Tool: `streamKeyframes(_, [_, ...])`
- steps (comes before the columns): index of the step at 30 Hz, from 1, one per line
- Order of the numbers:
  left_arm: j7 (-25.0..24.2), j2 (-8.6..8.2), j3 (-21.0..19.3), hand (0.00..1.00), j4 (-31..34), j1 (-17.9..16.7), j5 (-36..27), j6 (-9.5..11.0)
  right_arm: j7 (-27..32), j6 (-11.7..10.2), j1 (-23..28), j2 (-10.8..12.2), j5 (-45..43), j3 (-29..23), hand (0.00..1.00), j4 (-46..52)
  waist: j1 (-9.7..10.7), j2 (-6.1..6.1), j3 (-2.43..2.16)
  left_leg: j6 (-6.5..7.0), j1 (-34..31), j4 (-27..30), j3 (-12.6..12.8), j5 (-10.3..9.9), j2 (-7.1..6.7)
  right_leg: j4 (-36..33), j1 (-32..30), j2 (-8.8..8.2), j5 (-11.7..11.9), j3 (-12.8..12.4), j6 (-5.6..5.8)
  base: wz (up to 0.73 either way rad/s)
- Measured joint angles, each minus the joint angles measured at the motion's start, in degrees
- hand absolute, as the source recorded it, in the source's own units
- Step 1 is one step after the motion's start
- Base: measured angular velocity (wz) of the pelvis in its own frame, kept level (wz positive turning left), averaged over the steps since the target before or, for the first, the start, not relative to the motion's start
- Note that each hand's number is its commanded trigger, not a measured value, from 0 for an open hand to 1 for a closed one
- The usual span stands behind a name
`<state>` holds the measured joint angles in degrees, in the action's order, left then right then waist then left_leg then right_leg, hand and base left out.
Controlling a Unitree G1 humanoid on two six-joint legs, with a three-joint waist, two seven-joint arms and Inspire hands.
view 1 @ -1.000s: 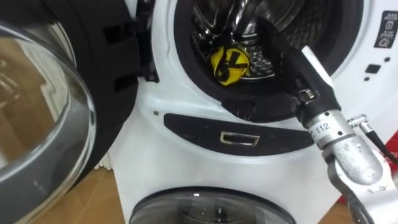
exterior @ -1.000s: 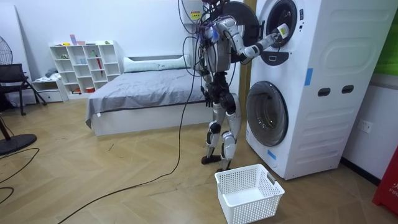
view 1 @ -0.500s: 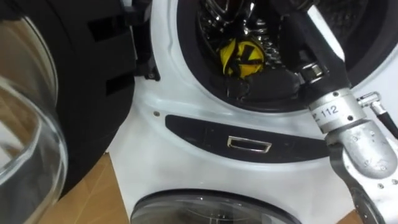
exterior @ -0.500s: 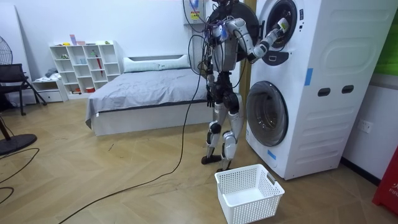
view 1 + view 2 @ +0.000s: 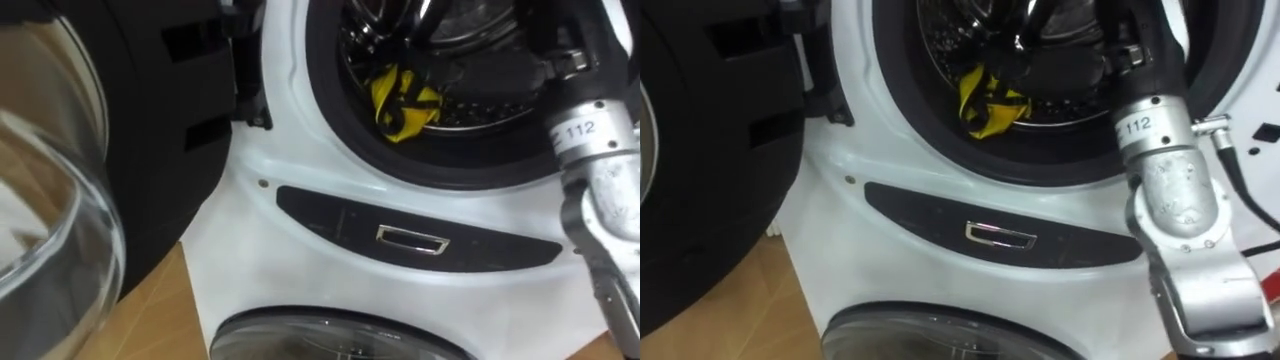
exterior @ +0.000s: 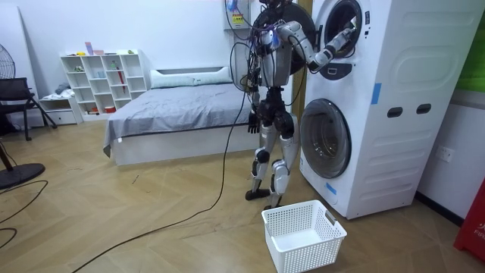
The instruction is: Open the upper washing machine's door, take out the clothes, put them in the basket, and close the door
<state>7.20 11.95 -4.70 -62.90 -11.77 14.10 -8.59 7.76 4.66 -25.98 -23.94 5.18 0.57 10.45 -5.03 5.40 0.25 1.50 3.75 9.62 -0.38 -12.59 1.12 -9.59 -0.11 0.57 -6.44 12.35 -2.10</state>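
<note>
We see a bedroom with a wooden floor, a bed [image 6: 174, 110] and a white shelf [image 6: 102, 80] along the far wall. Two washing machines stand stacked at the room view's right. The robot stands right in front of them, beside a white basket [image 6: 303, 235] on the floor. The upper washing machine [image 5: 300, 200] has its round door [image 5: 50, 200] swung wide open to the left. A yellow cloth [image 5: 405, 100] lies inside the drum [image 5: 480, 110], near its front lower rim. The right hand [image 5: 1055, 68] reaches into the drum, just beside the cloth. We cannot tell whether it grips the cloth. The left hand [image 6: 251, 123] hangs by the robot's hip, and we cannot tell its state.
</note>
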Motion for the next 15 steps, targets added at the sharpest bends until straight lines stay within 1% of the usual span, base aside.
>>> streamKeyframes(3, [0.0,-0.06,-1.7,0.00,0.8,0.0,0.0,-0.3,0.0,0.6,0.0,-0.3,-2.3,0.0,0.00,-0.5,0.0,-0.01,-0.01,0.00,0.0,0.0,-0.2,0.0,0.02,0.0,0.0,-0.08,0.0,0.3,0.00,0.02])
streamKeyframes(4, [0.0,-0.09,-2.1,0.00,1.1,-0.1,0.0,-0.3,-0.1,0.7,0.0,-0.7,-2.5,0.0,0.00,-0.7,-0.1,0.01,-0.02,0.01,0.0,0.0,-0.2,0.0,0.01,-0.1,0.1,-0.12,0.0,0.3,0.00,0.05])
streamKeyframes(6, [0.0,-0.09,-2.9,0.00,1.4,-0.1,0.0,-0.3,-0.5,1.5,0.0,-2.3,-3.0,0.0,0.00,-1.7,-0.2,0.09,-0.10,0.02,0.0,0.0,-0.4,0.0,-0.03,-0.1,0.2,-0.27,0.0,0.5,0.00,0.05])
streamKeyframes(10, [-0.1,-0.05,-3.5,0.00,1.7,0.0,0.0,-1.2,-2.0,2.1,-1.7,-3.1,-5.0,0.5,0.00,-5.8,-0.2,0.57,-0.43,0.03,0.0,0.2,-0.7,0.0,-0.09,-0.2,0.3,-0.28,0.0,0.4,0.00,0.03])
streamKeyframes(12, [-0.2,-0.09,-3.5,0.00,1.9,0.0,0.0,-1.4,-4.4,2.5,-1.9,-3.2,-7.1,0.6,0.00,-7.1,-0.2,0.72,-0.52,0.04,0.0,0.2,-0.7,0.0,-0.18,-0.2,0.4,-0.36,0.0,0.5,0.00,0.00])
streamKeyframes(13, [-0.2,-0.09,-3.5,0.00,1.9,0.0,0.0,-1.4,-5.0,2.6,-2.1,-3.2,-7.7,0.6,0.00,-7.4,-0.2,0.98,-0.65,0.04,0.0,0.2,-0.7,0.0,-0.21,-0.2,0.5,-0.39,0.0,0.5,0.00,0.00])
streamKeyframes(14, [-0.3,-0.09,-3.5,0.00,1.9,0.0,0.0,-1.4,-6.4,2.8,-2.3,-3.3,-8.6,0.6,0.00,-8.2,-0.2,0.98,-0.57,0.04,0.0,0.2,-0.7,0.0,-0.46,-0.2,0.6,-0.42,0.0,0.7,0.00,0.00])
streamKeyframes(15, [-0.4,-0.08,-3.5,0.00,1.9,0.0,0.0,-1.4,-7.6,2.9,-2.6,-3.3,-9.5,0.6,0.00,-9.0,-0.2,1.24,-0.58,0.06,0.1,0.2,-0.8,0.0,-0.73,-0.2,0.8,-0.47,0.0,0.8,0.00,0.05])
